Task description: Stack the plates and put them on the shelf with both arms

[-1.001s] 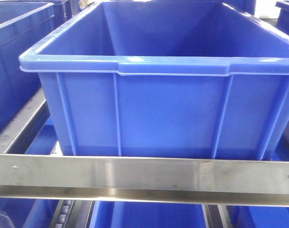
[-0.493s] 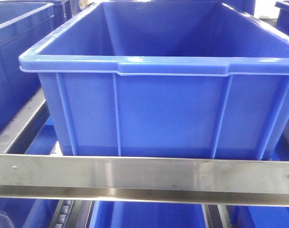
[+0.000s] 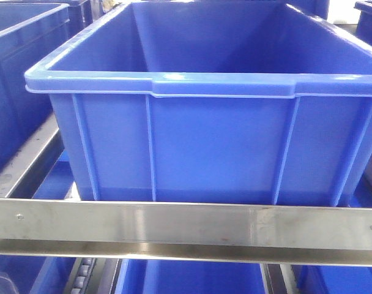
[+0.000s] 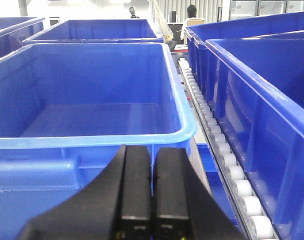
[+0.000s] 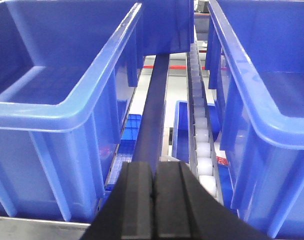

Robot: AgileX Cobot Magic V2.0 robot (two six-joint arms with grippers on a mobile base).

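Blue crates [image 3: 216, 110] fill the shelf [image 3: 186, 223]; no plates visible. Left gripper [image 4: 152, 192] and right gripper [image 5: 153, 200] fingers together, empty; progress indeterminate.

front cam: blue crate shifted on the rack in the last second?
No. The blue crate sits in the same spot against the steel front rail; its base and ribs line up identically.

A: The crate [image 3: 223, 147] looks like moulded blue plastic, smooth, with a soft sheen along its rim.

B: And the shelf [image 3: 186, 223] rail in front is brushed steel, dully reflective, with fine streaks.

A: White plastic rollers [image 4: 227, 160], slightly glossy, in the track.

B: Both the left gripper [image 4: 152, 195] and right gripper [image 5: 153, 200] look matt black, smooth-faced.
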